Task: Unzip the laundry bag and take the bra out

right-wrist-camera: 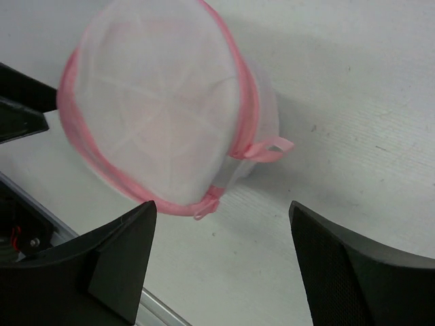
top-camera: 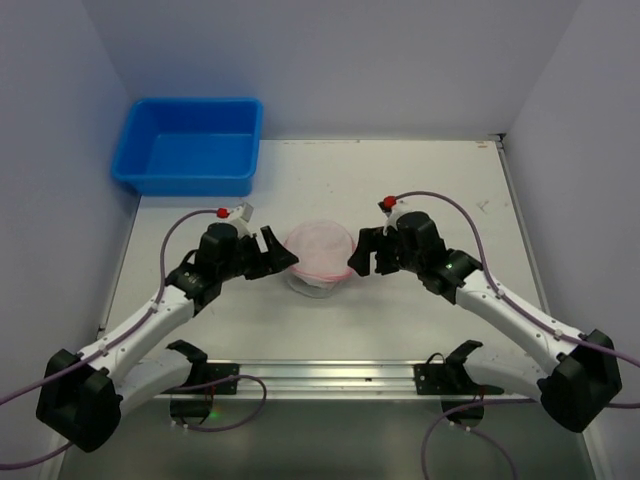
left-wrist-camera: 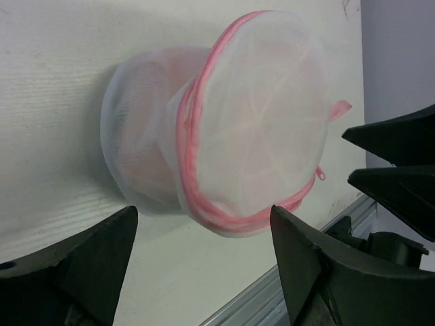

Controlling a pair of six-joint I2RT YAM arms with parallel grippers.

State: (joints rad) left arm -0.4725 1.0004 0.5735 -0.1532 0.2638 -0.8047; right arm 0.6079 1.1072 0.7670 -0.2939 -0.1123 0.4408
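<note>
The laundry bag (top-camera: 319, 252) is a small round white mesh pouch with a pink zipper rim, zipped shut, standing on the table between both arms. It fills the left wrist view (left-wrist-camera: 231, 122) and the right wrist view (right-wrist-camera: 160, 102). A pink zipper pull (right-wrist-camera: 207, 204) hangs at the rim's lower edge, and a pink loop (right-wrist-camera: 268, 149) sticks out beside it. A pale pink shape shows faintly through the mesh; the bra itself is hidden inside. My left gripper (top-camera: 280, 252) is open just left of the bag. My right gripper (top-camera: 362, 255) is open just right of it. Neither touches it.
A blue tub (top-camera: 190, 145) stands at the back left of the white table (top-camera: 450, 190). A metal rail (top-camera: 320, 375) runs along the near edge between the arm bases. Grey walls close in the left, back and right sides.
</note>
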